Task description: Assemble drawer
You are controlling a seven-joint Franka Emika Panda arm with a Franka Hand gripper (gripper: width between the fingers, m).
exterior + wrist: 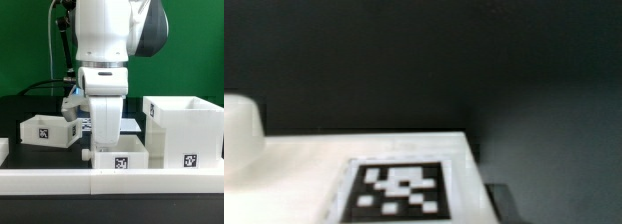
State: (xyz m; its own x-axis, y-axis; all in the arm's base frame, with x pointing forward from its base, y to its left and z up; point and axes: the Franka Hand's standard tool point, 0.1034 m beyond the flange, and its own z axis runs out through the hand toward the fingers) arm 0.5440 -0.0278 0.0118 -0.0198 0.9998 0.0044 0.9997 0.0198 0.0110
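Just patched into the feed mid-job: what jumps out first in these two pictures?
The big white arm fills the middle of the exterior view, its gripper low over the small tray at centre front. A second tray sits toward that view's left, the tall box shell toward its right. The wrist view shows mostly dark background, with one black-and-white tag, close up.

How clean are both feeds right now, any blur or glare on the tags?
Exterior view: evenly lit, fairly sharp, no glare on the near tray, far tray or tall shell. Wrist view: out of focus; the tag is still readable on a white surface.
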